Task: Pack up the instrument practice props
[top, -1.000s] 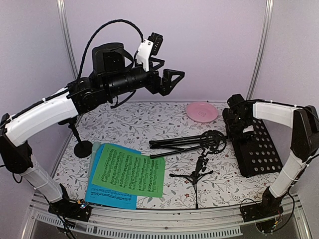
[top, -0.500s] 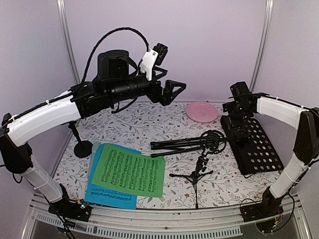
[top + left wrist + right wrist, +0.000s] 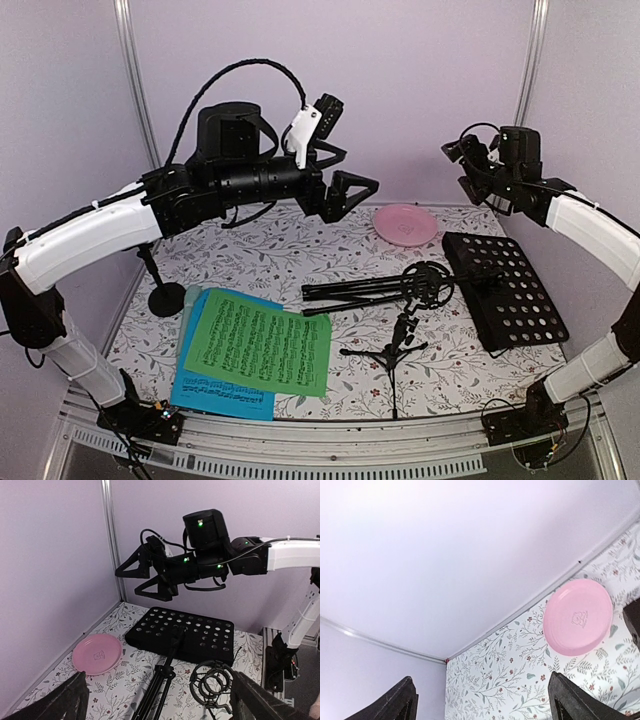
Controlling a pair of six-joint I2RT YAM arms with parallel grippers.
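Black perforated rack lies flat on the tabletop at 3 o'clock, its folded tripod legs reaching toward the centre. The green sheet rests on the blue sheet at 7 o'clock. A round-based mic support stands at 9 o'clock, and a small tripod support stands near 5 o'clock. The pink plate sits at 1 o'clock. The left hand hangs high over the middle, fingers spread and empty. The right hand hovers above the rack's far end, fingers spread, holding nothing.
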